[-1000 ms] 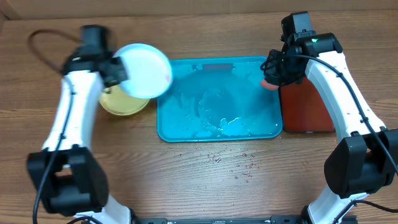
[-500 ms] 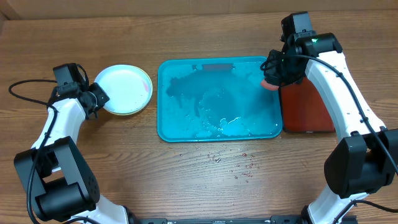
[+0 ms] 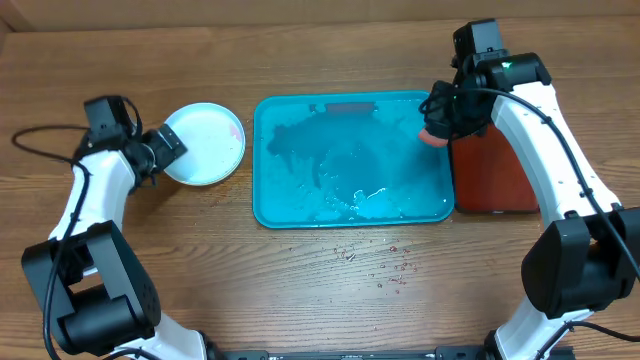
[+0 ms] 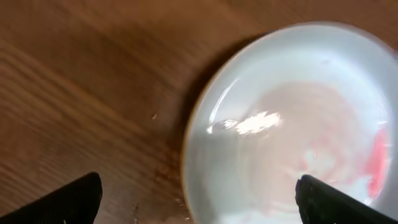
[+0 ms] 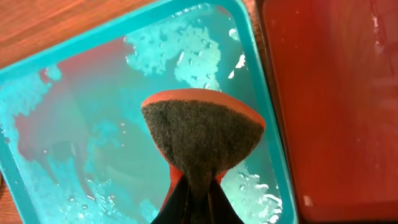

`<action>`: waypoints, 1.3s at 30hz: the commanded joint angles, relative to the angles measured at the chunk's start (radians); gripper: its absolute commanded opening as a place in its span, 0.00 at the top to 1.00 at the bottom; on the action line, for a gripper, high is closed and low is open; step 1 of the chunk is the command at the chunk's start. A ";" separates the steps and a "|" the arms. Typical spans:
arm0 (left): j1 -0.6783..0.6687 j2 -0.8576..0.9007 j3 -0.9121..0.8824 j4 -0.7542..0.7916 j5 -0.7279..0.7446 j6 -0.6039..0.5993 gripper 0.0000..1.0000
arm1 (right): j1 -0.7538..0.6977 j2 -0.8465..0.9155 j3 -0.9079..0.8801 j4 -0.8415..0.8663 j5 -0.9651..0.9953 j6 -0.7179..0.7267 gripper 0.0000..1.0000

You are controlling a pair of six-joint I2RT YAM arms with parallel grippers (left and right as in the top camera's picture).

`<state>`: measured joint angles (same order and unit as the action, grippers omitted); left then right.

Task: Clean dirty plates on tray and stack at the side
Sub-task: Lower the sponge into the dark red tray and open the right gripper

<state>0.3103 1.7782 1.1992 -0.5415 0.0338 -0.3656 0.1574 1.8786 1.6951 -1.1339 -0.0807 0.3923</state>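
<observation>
The left jaws stood wide apart, holding nothing. In the left wrist view one dark fingertip (image 4: 78, 199) showed at each lower corner, with the near rim of a pale blue-white plate (image 4: 292, 124) between and ahead of them. I could not tell whether either fingertip touched that rim. The plate lay flat on a yellowish plate, just to the left of the teal tray (image 3: 262, 165), with a red smear along its right edge.

The right jaws were closed narrow on an orange sponge (image 5: 199, 134) with a dark scouring face, pinching it at its tapered end. The sponge hung over the right side of the tray, beside the dark red tray (image 3: 495, 185). The teal tray held suds, wet patches and a reddish wash, and carried no plates.
</observation>
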 commanded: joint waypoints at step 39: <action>-0.481 0.026 0.855 -0.509 0.037 0.238 0.00 | -0.309 -0.200 0.521 -0.408 -0.078 -0.322 0.00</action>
<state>-0.1688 1.8141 2.0178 -1.0405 0.0673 -0.1513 -0.1535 1.8011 2.0830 -1.4872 -0.1425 0.0738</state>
